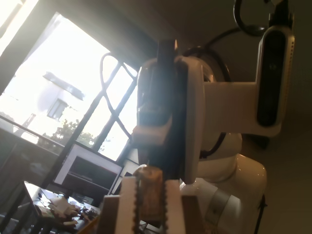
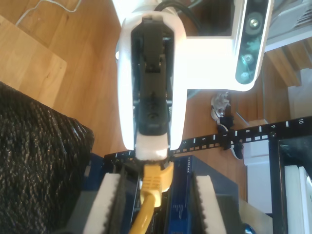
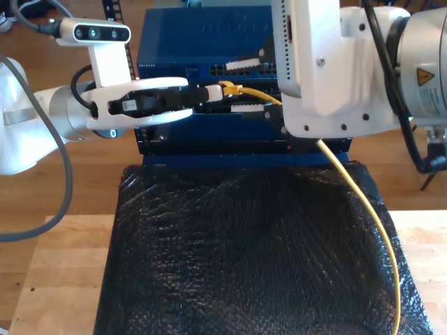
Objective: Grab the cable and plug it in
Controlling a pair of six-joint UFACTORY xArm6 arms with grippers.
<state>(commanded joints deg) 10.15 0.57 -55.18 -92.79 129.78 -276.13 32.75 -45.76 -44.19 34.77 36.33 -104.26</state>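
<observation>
The yellow cable point(image 3: 363, 202) runs up the exterior view's right side, passes under my second arm point(image 3: 328, 63) and ends in its yellow-booted plug point(image 3: 229, 88) in front of the blue switch point(image 3: 209, 35). My first gripper point(image 3: 213, 92) reaches in level from the exterior view's left and is shut on the plug point(image 1: 148, 187), which sits between its white toothed pads point(image 1: 127, 204). My second gripper point(image 2: 158, 183) stands open, its pads point(image 2: 109, 195) wide apart, and the cable point(image 2: 146, 209) runs loose between them up to the boot point(image 2: 156, 175).
Black bubble wrap point(image 3: 244, 244) covers the wooden table point(image 3: 56, 279) in front of the switch. A black numbered rack rail point(image 2: 253, 130) crosses beside the switch. A black arm cable point(image 3: 66, 174) loops at the exterior view's left.
</observation>
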